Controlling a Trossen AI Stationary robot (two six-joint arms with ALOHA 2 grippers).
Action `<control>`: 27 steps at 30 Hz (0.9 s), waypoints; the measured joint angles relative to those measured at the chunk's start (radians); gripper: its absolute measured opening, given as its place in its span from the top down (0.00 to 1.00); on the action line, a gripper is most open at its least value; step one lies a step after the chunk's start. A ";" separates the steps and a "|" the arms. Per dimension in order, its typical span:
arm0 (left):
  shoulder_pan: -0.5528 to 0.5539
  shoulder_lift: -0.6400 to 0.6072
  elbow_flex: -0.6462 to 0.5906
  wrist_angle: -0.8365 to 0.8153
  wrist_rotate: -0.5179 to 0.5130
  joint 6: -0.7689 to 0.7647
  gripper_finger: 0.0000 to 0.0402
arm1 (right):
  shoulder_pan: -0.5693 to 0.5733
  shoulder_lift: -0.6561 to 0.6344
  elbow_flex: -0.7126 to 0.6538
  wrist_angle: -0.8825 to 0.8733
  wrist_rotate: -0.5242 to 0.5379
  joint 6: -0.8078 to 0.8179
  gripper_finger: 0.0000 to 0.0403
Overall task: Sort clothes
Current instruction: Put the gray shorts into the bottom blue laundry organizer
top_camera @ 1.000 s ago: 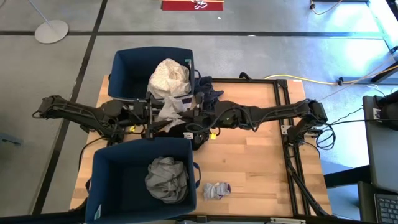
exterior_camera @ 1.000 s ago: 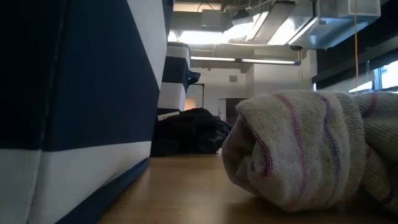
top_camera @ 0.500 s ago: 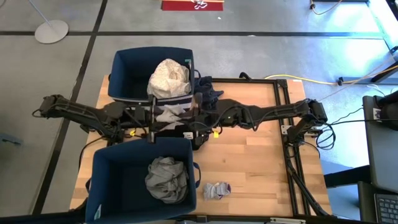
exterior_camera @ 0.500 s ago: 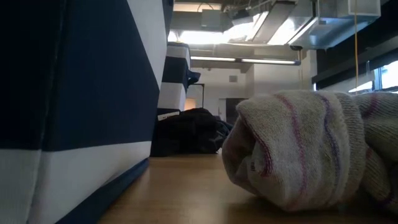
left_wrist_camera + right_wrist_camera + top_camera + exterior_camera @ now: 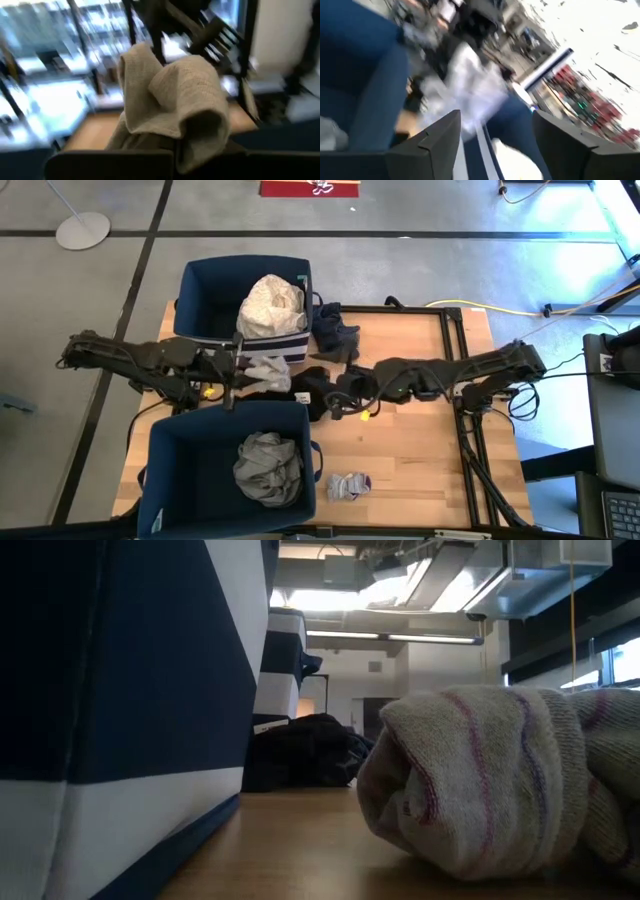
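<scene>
My left gripper (image 5: 240,374) is shut on a small white garment (image 5: 268,370) between the two navy bins. That garment fills the left wrist view as a bunched pale cloth (image 5: 170,95). My right gripper (image 5: 334,393) stands open over a black clothes pile (image 5: 312,392), apart from the white garment; its own view shows nothing between its fingers (image 5: 495,145). A cream garment (image 5: 272,305) lies in the far bin (image 5: 205,295), a grey one (image 5: 268,468) in the near bin (image 5: 190,470). A navy garment (image 5: 335,335) and a sock bundle (image 5: 348,485) rest on the table. My left gripper pinches a bunched fold of the white garment (image 5: 165,142) between its two fingers, several layers thick. The fingers come level from the table's left. The cloth bulges slack beyond and over the fingertips; whether its lower part touches the table cannot be told.
The two bins stand close together on the table's left half, with only a narrow gap between them. In the low view the sock bundle (image 5: 500,780) sits close by, the black pile (image 5: 305,750) behind it. Bare wood (image 5: 420,450) lies at the right.
The white garment was stretched between both grippers. My left gripper has shut on it, and my right gripper has opened, let go and drawn back toward the table's right. The garment has gone slack and bunched up at the left gripper.
</scene>
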 joint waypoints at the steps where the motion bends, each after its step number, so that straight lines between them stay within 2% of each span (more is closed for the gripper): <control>1: -0.008 0.009 0.038 -0.089 0.015 -0.022 0.98 | 0.008 -0.010 0.000 -0.034 0.035 0.001 0.38; 5: -0.053 0.074 0.169 -0.352 0.054 -0.117 0.96 | 0.016 -0.041 0.000 -0.174 0.142 0.064 0.36; 12: -0.151 0.235 0.315 -0.655 0.118 -0.256 0.95 | -0.010 -0.048 -0.001 -0.458 0.153 0.292 0.36; 18: -0.212 0.322 0.348 -0.724 0.161 -0.342 0.95 | -0.024 -0.048 -0.001 -0.593 0.145 0.418 0.36; 27: -0.239 0.410 0.342 -0.758 0.169 -0.418 0.94 | -0.028 -0.048 -0.001 -0.682 0.145 0.495 0.36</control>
